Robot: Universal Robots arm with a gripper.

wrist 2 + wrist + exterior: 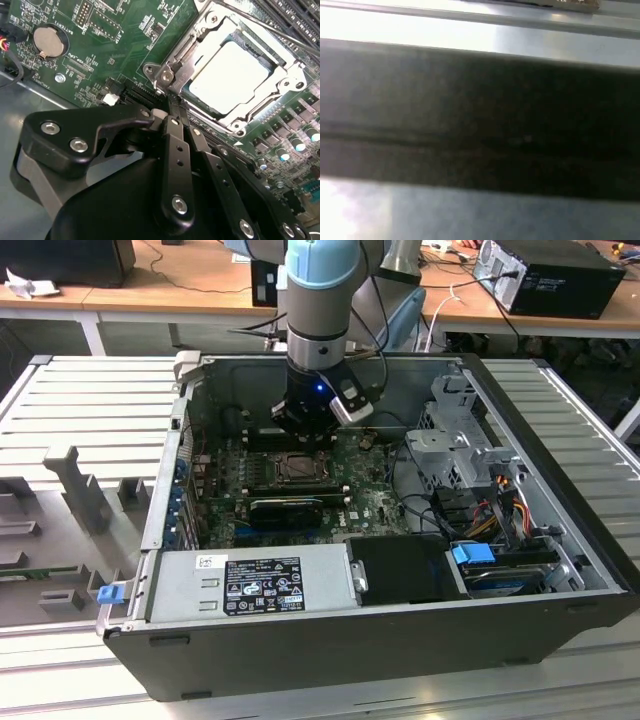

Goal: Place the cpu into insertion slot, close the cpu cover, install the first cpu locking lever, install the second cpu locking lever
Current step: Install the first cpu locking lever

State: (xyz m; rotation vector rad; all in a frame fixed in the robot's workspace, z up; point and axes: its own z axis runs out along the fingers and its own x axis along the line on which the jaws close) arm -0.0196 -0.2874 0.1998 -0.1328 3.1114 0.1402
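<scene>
My gripper (172, 107) hangs low inside the open computer case (560, 570), just beside the insertion slot (298, 468) at the middle of the green motherboard (115, 45). In the second wrist view its fingers stand narrow, almost together, and I see nothing between them. The cpu (227, 75) already lies flat in the slot, silvery top face up, and the cpu cover (285, 82) rests closed over its edges. I judge the chip light, stiff and fragile, best taken only by its edges. The cover is thin stiff metal. Whether a locking lever is already hooked, I cannot tell. Near the slot, toward the front of the case, lies a long black expansion card (285, 508).
</scene>
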